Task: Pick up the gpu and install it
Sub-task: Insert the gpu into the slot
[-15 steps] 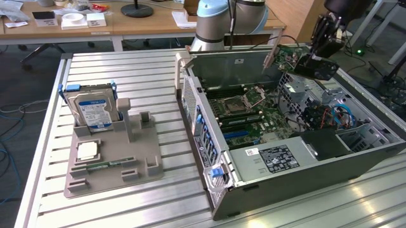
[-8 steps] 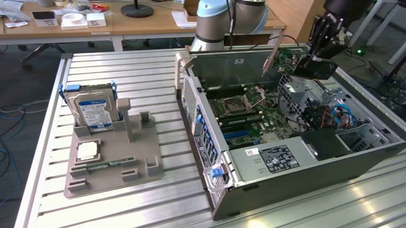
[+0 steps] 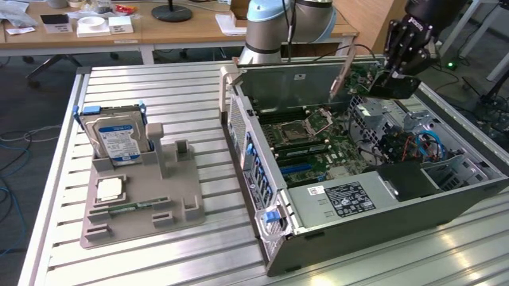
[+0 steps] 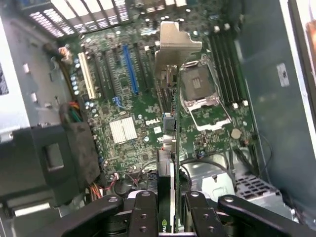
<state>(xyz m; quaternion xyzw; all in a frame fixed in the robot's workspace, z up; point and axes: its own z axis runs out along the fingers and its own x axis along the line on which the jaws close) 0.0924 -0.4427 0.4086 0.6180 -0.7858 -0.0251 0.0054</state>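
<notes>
Black gripper fingers clamp the gpu edge-on, the jaws set narrow on the thin card. Its silver bracket points toward the motherboard. In the exterior view the card hangs at about one o'clock over the open case. It is probably light, stiff and fragile, best held by the flat faces, clear of the connectors.

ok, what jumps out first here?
An open computer case sits on the exterior view's right, its board bare. Over it the tool holds the graphics card edge-on above the board. On the exterior view's left, a hard drive stands in a grey holder.
</notes>
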